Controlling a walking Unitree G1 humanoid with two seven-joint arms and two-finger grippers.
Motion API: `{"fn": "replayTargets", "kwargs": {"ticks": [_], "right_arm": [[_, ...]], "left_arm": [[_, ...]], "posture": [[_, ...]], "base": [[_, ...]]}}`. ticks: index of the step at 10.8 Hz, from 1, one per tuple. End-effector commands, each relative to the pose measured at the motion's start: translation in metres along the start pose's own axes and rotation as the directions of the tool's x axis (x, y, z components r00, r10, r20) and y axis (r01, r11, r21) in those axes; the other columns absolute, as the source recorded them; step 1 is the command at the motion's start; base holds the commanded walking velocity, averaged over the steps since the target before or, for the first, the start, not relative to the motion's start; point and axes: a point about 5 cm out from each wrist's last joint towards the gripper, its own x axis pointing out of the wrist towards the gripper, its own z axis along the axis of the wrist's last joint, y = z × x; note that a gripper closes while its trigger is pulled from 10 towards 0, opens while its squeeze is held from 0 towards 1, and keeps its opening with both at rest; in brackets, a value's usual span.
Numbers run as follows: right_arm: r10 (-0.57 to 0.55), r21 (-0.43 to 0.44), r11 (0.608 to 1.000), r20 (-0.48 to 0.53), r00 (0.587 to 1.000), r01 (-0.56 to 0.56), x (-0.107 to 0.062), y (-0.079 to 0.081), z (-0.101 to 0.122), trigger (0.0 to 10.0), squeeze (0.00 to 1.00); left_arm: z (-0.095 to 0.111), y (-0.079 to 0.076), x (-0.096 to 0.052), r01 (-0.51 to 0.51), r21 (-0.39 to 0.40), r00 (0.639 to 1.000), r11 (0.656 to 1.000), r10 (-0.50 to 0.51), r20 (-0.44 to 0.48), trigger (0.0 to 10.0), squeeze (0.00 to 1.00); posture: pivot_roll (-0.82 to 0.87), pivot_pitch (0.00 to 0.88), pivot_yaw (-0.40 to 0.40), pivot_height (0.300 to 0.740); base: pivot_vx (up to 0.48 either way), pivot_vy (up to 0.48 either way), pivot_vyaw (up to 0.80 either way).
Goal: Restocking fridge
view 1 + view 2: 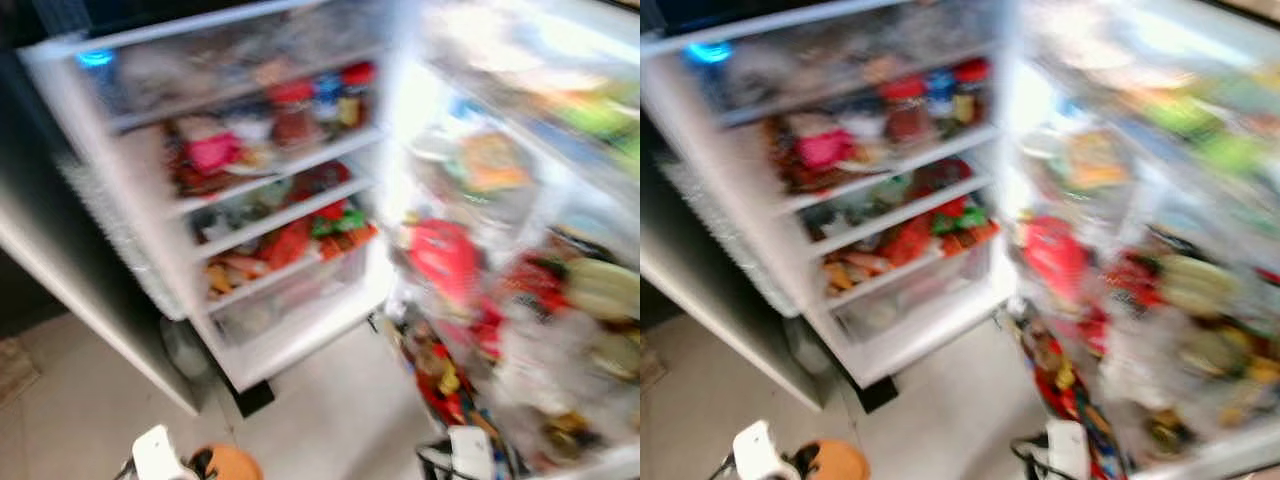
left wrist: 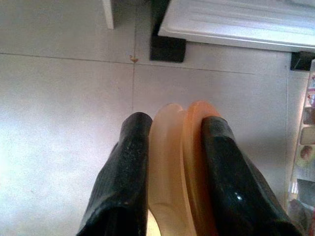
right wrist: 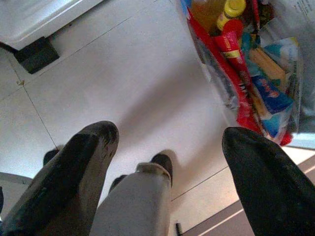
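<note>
Left gripper (image 2: 170,147) pinching an orange disc-like item (image 2: 189,162) edge-on, low over the floor (image 2: 64,113) short of the open fridge (image 1: 250,200); long axis along the fingers, rim pointing forward. Could slide from that thin-edge grip while walking. Right gripper (image 3: 170,147) spread, empty, near the packed door shelves (image 3: 246,73); could snag packets.

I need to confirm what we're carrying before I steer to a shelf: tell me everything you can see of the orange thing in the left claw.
The orange object is smooth and rounded, looking like plastic, in two tones: a pale peach side and a deeper orange side, with a curved rim between them. The left claw is shut on it, one black finger pressed to each side. It hangs low above the pale tiled floor, in front of the open fridge. In the blurred eye views it reads as a round orange shape. What it is, I cannot tell.
</note>
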Motion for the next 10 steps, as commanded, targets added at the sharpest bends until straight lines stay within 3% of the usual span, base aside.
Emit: {"fn": "replayTargets", "kwargs": {"ticks": [1,2,4,5,6,9,10], "right_arm": [[-0.010,-0.005,1.000,-0.004,1.000,0.010,0.000,0.000,0.000,10.0,0.00],[-0.008,-0.007,1.000,-0.002,1.000,0.008,0.001,0.002,0.001,10.0,0.00],[-0.007,-0.014,1.000,0.002,1.000,0.007,0.002,0.004,0.004,10.0,0.00],[-0.008,-0.015,1.000,-0.008,1.000,0.008,0.000,0.002,0.000,10.0,0.00],[-0.005,-0.019,1.000,-0.012,1.000,0.005,0.000,0.001,-0.001,10.0,0.00],[-0.001,-0.027,1.000,-0.016,1.000,0.000,0.000,0.000,-0.002,10.0,0.00],[0.000,-0.029,1.000,-0.016,1.000,0.000,0.000,-0.001,-0.002,10.0,0.00]], "left_arm": [[-0.005,0.003,-0.001,-0.006,0.007,1.000,1.000,0.006,-0.016,10.0,0.00],[-0.001,0.000,0.000,0.007,0.008,1.000,1.000,-0.007,0.001,10.0,0.00],[0.028,-0.020,0.006,0.086,0.036,0.991,0.996,-0.089,0.102,10.0,0.00],[0.053,-0.031,0.008,0.132,0.043,0.970,0.990,-0.138,0.198,10.0,0.00],[0.065,-0.037,0.008,0.166,0.041,0.953,0.985,-0.171,0.249,10.0,0.00],[0.085,-0.057,0.004,0.288,0.015,0.892,0.958,-0.273,0.360,10.0,0.00],[0.088,-0.064,0.002,0.353,-0.045,0.867,0.935,-0.308,0.391,10.0,0.00]], "posture": [[-0.06,0.101,0.041,0.740],[-0.06,0.101,0.041,0.740],[-0.07,0.109,0.039,0.740],[-0.07,0.115,0.039,0.740],[-0.07,0.120,0.037,0.740],[-0.07,0.126,0.036,0.740],[-0.08,0.127,0.037,0.740]], "base": [[0.000,0.000,0.00],[0.000,0.000,0.00],[0.000,0.000,0.00],[0.000,0.000,0.00],[0.000,0.000,0.00],[0.000,0.000,0.00],[0.000,0.000,0.00]]}}
